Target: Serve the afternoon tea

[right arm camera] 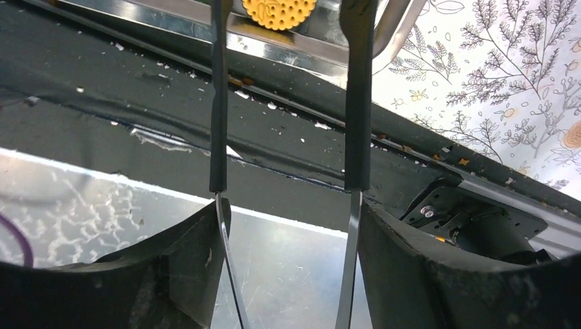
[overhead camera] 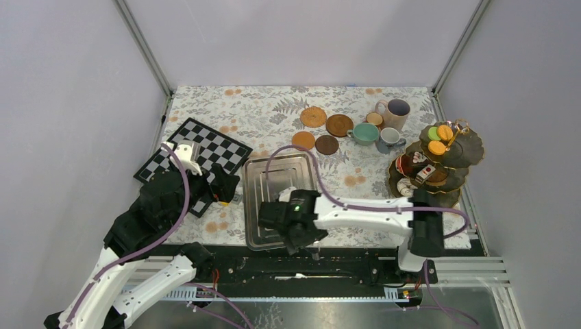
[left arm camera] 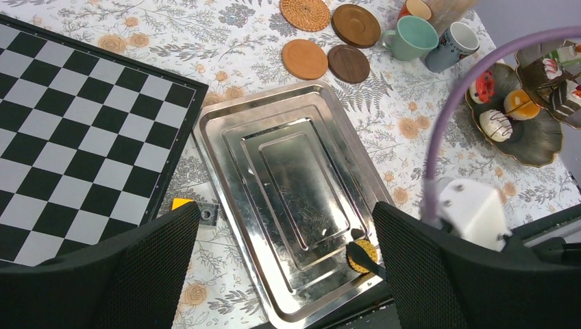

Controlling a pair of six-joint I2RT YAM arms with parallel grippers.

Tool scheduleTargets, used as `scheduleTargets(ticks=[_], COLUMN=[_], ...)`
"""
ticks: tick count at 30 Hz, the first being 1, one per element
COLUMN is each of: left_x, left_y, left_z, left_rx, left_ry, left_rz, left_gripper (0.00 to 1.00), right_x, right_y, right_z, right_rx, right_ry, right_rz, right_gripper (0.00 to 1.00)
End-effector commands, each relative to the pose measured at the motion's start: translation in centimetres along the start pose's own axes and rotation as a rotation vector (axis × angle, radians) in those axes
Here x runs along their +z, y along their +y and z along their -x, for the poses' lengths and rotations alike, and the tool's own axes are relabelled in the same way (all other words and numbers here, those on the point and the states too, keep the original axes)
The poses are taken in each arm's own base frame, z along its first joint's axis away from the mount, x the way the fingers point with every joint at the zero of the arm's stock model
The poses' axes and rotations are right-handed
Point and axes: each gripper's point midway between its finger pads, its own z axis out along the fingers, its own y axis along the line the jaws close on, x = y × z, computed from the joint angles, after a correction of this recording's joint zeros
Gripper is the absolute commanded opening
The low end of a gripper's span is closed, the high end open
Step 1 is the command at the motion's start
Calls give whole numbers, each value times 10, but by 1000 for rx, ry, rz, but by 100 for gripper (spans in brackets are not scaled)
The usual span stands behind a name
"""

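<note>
My right gripper (right arm camera: pixel 291 226) holds a pair of metal tongs (right arm camera: pixel 358 103) with black tips. The tips stand on either side of a yellow biscuit (right arm camera: pixel 279 12) without pinching it. That biscuit (left arm camera: pixel 361 255) lies in the near right corner of the steel tray (left arm camera: pixel 226 171). In the top view the right gripper (overhead camera: pixel 293 226) hangs over the tray's near edge. My left gripper (left arm camera: pixel 284 212) is open and empty to the left of the tray. At the far right, pastries sit on the dark three-tier stand (overhead camera: pixel 473 147). Beside it stand the beige (overhead camera: pixel 396 110), teal (overhead camera: pixel 365 133) and grey (overhead camera: pixel 390 137) mugs.
Several round brown coasters (overhead camera: pixel 313 116) lie behind the tray, and a small orange mug (overhead camera: pixel 374 118) sits among the mugs. The chessboard (overhead camera: pixel 205 147) lies to the left, with a small yellow and grey piece (left arm camera: pixel 181 203) at its corner. The black rail (right arm camera: pixel 103 82) runs along the near edge.
</note>
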Motion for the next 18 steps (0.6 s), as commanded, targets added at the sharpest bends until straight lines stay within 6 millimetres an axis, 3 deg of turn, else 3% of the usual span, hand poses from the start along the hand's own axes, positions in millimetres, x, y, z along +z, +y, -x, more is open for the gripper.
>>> scheduleTargets(ticks=[1,10,18], left_x=[-6,-11,-11], left_y=[-2,3,4], left_z=[13,10,11], left_rx=[6,6,15], left_ry=[-50,-54,-53], left_rz=[-15,-1,8], left_gripper=[99,99,99], right_x=[3,20,26], right_y=[0,18,20], right_z=[0,-6,-17], right_rx=[-11,-31,-14], right_ry=[-19,-6,30], right_rz=[-157,-120,-93], right_gripper=[72,73,71])
